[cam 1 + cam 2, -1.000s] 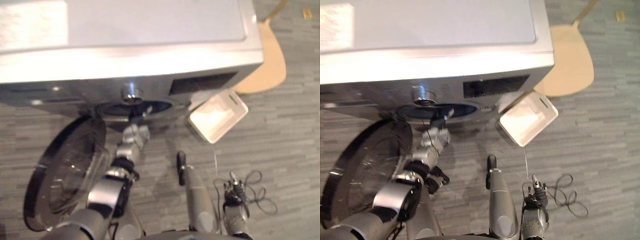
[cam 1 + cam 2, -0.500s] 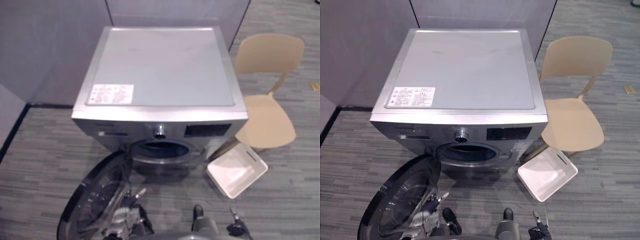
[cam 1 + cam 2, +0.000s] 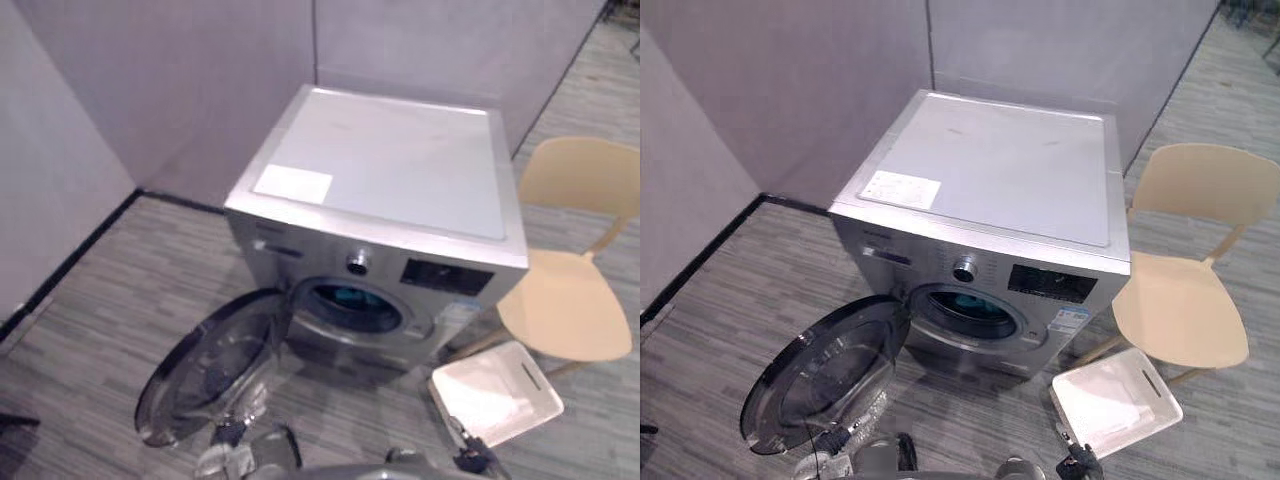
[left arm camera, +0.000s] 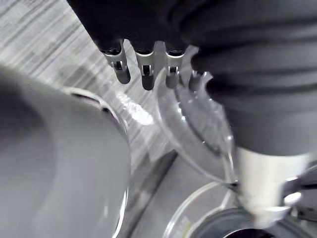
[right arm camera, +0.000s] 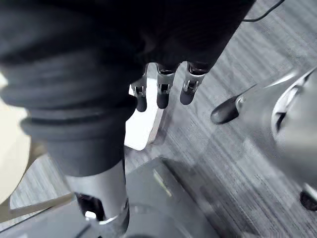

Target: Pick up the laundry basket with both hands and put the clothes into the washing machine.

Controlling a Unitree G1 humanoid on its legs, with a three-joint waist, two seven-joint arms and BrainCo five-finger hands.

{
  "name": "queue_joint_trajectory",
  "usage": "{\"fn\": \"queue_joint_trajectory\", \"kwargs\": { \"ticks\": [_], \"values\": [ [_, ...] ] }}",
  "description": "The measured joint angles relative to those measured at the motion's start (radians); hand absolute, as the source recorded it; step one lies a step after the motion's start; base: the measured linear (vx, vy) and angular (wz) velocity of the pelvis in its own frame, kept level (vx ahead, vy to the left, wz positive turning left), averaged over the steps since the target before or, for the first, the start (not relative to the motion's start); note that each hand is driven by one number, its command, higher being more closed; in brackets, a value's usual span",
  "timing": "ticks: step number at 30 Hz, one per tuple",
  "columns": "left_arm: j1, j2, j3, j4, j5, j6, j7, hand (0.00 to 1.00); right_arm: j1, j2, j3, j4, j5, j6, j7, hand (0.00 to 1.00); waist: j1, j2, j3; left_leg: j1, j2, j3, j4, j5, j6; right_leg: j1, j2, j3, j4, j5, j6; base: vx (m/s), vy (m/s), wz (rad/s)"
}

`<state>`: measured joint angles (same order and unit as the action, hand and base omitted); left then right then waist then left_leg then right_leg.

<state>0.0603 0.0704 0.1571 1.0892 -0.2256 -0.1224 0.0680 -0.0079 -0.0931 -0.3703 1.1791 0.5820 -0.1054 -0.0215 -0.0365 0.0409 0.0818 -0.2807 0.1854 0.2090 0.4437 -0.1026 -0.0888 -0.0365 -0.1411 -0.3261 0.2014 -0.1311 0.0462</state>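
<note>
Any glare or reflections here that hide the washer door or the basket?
Left eye view: pale reflections streak the open door glass; soft sheen on the washing machine top. Right eye view: the white laundry basket is bright, yet its handle slot shows. Left wrist view: one small glint by the door glass.

Nothing here can be read from where I stand. The washing machine (image 3: 990, 170) has a white rectangular label (image 3: 900, 189) on its top, near the front left corner. Whatever is printed on it is far too small to make out. On the front, to the right of the knob (image 3: 965, 268), sits a dark panel (image 3: 1052, 283) with no legible figures. Just under that panel, by the right edge of the front, is a small sticker (image 3: 1072, 320) with blue patches, its wording too small to tell.
</note>
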Motion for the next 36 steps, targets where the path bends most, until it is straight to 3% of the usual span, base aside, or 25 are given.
{"fn": "queue_joint_trajectory", "kwargs": {
  "ticks": [1, 2, 3, 4, 5, 6, 8, 11, 14, 19, 20, 21, 22, 24, 25, 27, 28, 31, 36],
  "values": [
    [-0.029, 0.024, 0.004, 0.007, -0.001, 0.001, -0.002, 0.0, -0.017, 0.014, 0.005, 0.011, -0.001, -0.003, 0.002, 0.0, -0.026, -0.055, -0.004, 0.031, -0.036, 0.03, -0.029, -0.016, 0.091, 0.004, -0.031, 0.003, -0.052, 0.029, -0.01, -0.14, 0.023, 0.67],
    [-0.035, 0.024, 0.006, 0.011, -0.005, 0.003, -0.001, 0.0, -0.031, 0.026, 0.002, 0.012, -0.002, -0.003, 0.002, 0.0, -0.007, -0.061, 0.003, 0.023, -0.005, 0.084, 0.13, -0.062, 0.119, -0.001, -0.037, -0.003, -0.052, 0.046, -0.01, -0.15, 0.019, 0.07],
    [-0.007, 0.007, 0.004, 0.023, -0.006, 0.011, -0.001, 0.0, -0.026, 0.034, 0.003, -0.032, 0.0, -0.006, 0.002, 0.0, 0.006, -0.039, 0.0, 0.082, 0.049, 0.129, 0.274, -0.117, 0.069, 0.009, -0.013, 0.022, -0.067, 0.065, -0.003, -0.1, 0.028, -0.36],
    [0.01, -0.016, 0.002, 0.024, 0.0, 0.015, -0.002, 0.0, -0.024, 0.025, 0.0, -0.069, 0.005, -0.011, 0.002, 0.0, -0.002, -0.008, -0.003, 0.145, 0.055, 0.115, 0.189, -0.187, -0.017, 0.01, 0.014, 0.019, -0.076, 0.068, 0.0, -0.1, 0.112, -0.17],
    [0.004, -0.039, -0.007, 0.024, 0.004, 0.02, -0.002, 0.0, -0.022, 0.024, -0.006, -0.07, 0.016, -0.016, 0.001, 0.0, -0.013, 0.025, -0.012, 0.196, 0.032, 0.109, 0.039, -0.242, 0.003, -0.006, 0.033, 0.014, -0.077, 0.08, 0.013, -0.07, 0.126, 0.14],
    [-0.002, -0.039, -0.027, 0.023, 0.005, 0.021, -0.002, 0.0, -0.02, 0.031, -0.006, -0.06, 0.019, -0.015, 0.001, 0.0, -0.011, 0.017, -0.015, 0.217, 0.008, 0.106, -0.027, -0.239, 0.032, -0.023, 0.027, 0.018, -0.072, 0.088, 0.02, -0.12, 0.115, 0.11],
    [-0.015, -0.006, -0.121, 0.02, 0.038, 0.024, 0.0, 0.0, 0.011, 0.057, -0.004, -0.053, 0.019, -0.004, 0.0, 0.0, -0.013, -0.02, -0.022, 0.235, -0.061, 0.107, -0.131, -0.162, 0.049, -0.054, -0.027, 0.021, -0.048, 0.105, 0.028, -0.1, 0.013, 0.2],
    [-0.023, -0.006, -0.203, 0.01, 0.076, 0.019, -0.001, 0.0, 0.067, 0.045, -0.005, -0.037, 0.016, -0.003, -0.001, 0.0, -0.022, -0.012, -0.034, 0.251, -0.1, 0.072, -0.202, -0.118, 0.062, -0.033, -0.052, -0.013, -0.063, 0.112, 0.037, -0.09, 0.004, 0.35],
    [-0.02, -0.01, -0.267, -0.024, 0.086, -0.001, -0.004, 0.0, 0.099, 0.051, -0.009, -0.014, 0.0, 0.004, -0.002, 0.0, -0.035, -0.026, -0.047, 0.269, -0.135, 0.045, -0.321, -0.038, 0.067, -0.038, -0.065, -0.042, -0.097, 0.128, 0.03, -0.02, -0.015, 0.34],
    [-0.008, 0.026, -0.268, -0.019, 0.088, -0.015, -0.004, 0.0, 0.072, 0.079, 0.023, -0.015, -0.004, 0.003, -0.002, 0.0, -0.028, -0.067, -0.036, 0.222, -0.119, 0.063, -0.347, -0.006, 0.062, -0.077, -0.036, -0.028, -0.157, 0.189, 0.028, -0.04, -0.035, -0.11],
    [-0.008, 0.037, -0.262, -0.02, 0.09, -0.016, -0.004, 0.0, 0.062, 0.082, 0.035, -0.016, -0.004, 0.003, -0.001, 0.0, -0.029, -0.078, -0.033, 0.209, -0.115, 0.066, -0.336, -0.008, 0.062, -0.086, -0.033, -0.021, -0.159, 0.195, 0.034, -0.11, -0.055, -0.26],
    [-0.01, 0.057, -0.261, -0.018, 0.094, -0.015, -0.003, 0.0, 0.043, 0.091, 0.038, -0.018, -0.003, 0.001, 0.001, 0.0, -0.032, -0.092, -0.027, 0.179, -0.098, 0.068, -0.305, -0.021, 0.069, -0.102, -0.02, 0.01, -0.159, 0.218, 0.063, -0.06, 0.0, -0.2],
    [-0.011, 0.063, -0.253, -0.014, 0.109, -0.013, -0.003, 0.0, 0.036, 0.087, 0.052, -0.022, -0.002, -0.002, 0.003, 0.0, -0.029, -0.089, -0.023, 0.154, -0.073, 0.077, -0.265, -0.032, 0.071, -0.117, 0.001, 0.064, -0.16, 0.271, 0.094, -0.05, 0.043, -0.22],
    [-0.007, 0.059, -0.21, -0.009, 0.121, -0.011, -0.003, 0.0, 0.036, 0.082, 0.074, -0.046, 0.012, -0.005, 0.003, 0.0, -0.009, -0.07, -0.015, 0.157, -0.029, 0.103, -0.266, -0.023, 0.082, -0.125, 0.028, 0.138, -0.181, 0.348, 0.116, -0.01, 0.091, -0.31],
    [-0.006, 0.052, -0.189, -0.008, 0.122, -0.008, -0.002, 0.0, 0.034, 0.085, 0.082, -0.067, 0.019, -0.005, 0.003, 0.0, -0.009, -0.074, -0.015, 0.159, -0.026, 0.103, -0.269, -0.02, 0.087, -0.144, 0.012, 0.136, -0.064, 0.269, 0.069, -0.03, 0.062, -0.15],
    [0.001, 0.064, -0.185, -0.017, 0.121, -0.007, 0.001, 0.0, 0.039, 0.082, 0.098, -0.067, 0.026, -0.006, 0.003, 0.0, -0.002, -0.076, -0.015, 0.177, -0.024, 0.106, -0.268, -0.016, 0.084, -0.13, -0.026, 0.141, 0.08, 0.186, 0.058, -0.06, 0.034, 0.0],
    [0.004, 0.066, -0.185, -0.019, 0.117, -0.007, 0.002, 0.0, 0.037, 0.082, 0.099, -0.069, 0.027, -0.006, 0.004, 0.0, -0.002, -0.076, -0.016, 0.177, -0.026, 0.106, -0.268, -0.014, 0.082, -0.12, -0.034, 0.147, 0.09, 0.181, 0.065, -0.07, -0.028, -0.08],
    [0.0, 0.07, -0.183, -0.025, 0.082, -0.008, 0.015, 0.0, 0.027, 0.077, 0.104, -0.072, 0.027, -0.006, 0.004, 0.0, -0.001, -0.091, -0.027, 0.164, -0.051, 0.109, -0.306, 0.03, 0.066, -0.09, -0.032, 0.218, 0.012, 0.157, 0.089, -0.09, -0.099, -0.04],
    [-0.001, 0.03, -0.112, -0.146, -0.02, -0.018, 0.055, 0.0, 0.038, 0.058, 0.103, -0.063, 0.01, -0.003, 0.002, 0.0, 0.0, -0.079, -0.03, 0.155, -0.072, 0.084, -0.348, 0.099, 0.033, -0.03, -0.029, 0.188, -0.123, 0.076, 0.085, -0.12, -0.192, 0.11]
  ]
}}
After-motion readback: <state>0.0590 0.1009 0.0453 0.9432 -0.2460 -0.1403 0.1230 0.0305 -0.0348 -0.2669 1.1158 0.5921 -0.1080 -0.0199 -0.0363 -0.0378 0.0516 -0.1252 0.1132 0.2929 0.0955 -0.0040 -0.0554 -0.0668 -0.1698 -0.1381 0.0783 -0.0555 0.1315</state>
